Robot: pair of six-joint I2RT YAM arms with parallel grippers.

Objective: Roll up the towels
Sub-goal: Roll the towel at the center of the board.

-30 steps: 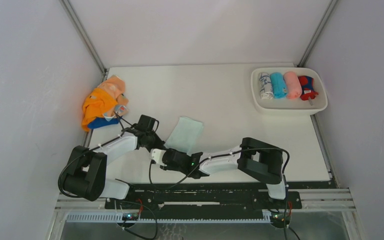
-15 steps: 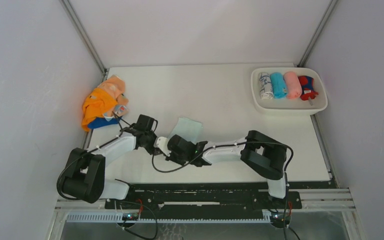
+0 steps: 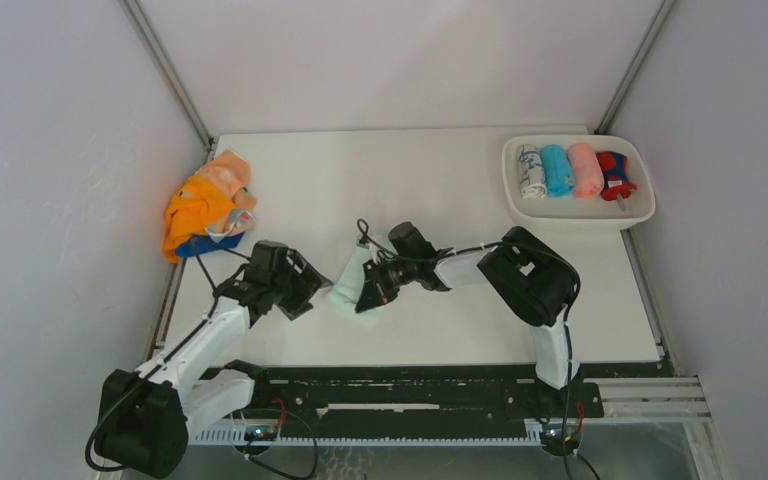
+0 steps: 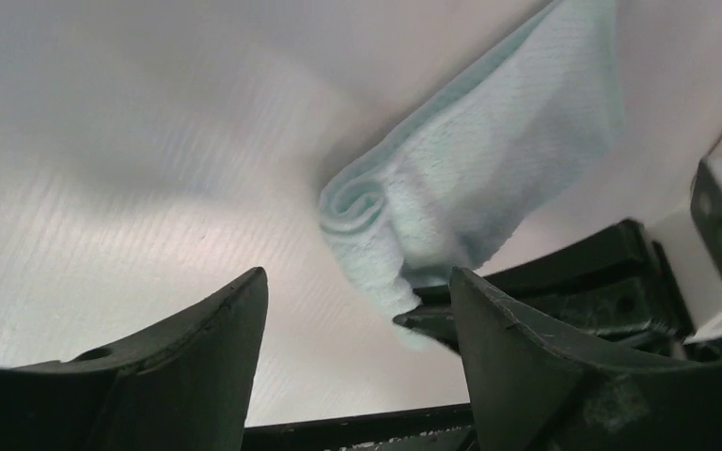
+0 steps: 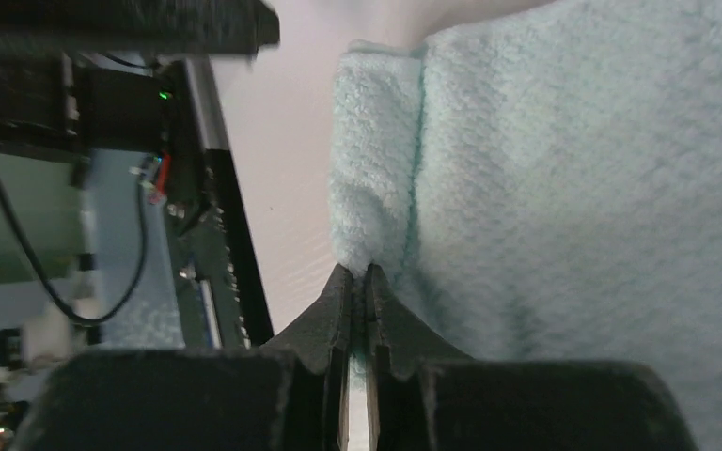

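A pale mint towel [image 3: 344,283] lies in the middle of the table, its near end curled into a loose roll [image 4: 353,202]. My right gripper [image 3: 368,296] is shut on the mint towel's near edge [image 5: 376,216], its fingertips [image 5: 359,274] pinching the cloth. My left gripper [image 3: 303,290] stands open just left of the roll, nothing between its fingers [image 4: 235,310]. In the left wrist view the towel [image 4: 498,160] stretches away to the upper right. More towels, orange, peach and dark blue, are heaped [image 3: 205,205] at the far left.
A white oval tray [image 3: 580,214] at the far right holds several rolled towels [image 3: 572,170]. White walls close in the table on three sides. A black rail [image 3: 410,385] runs along the near edge.
My left gripper opened and rose a little. My right gripper shut on the mint towel's near edge and swung farther in, curling that end up.
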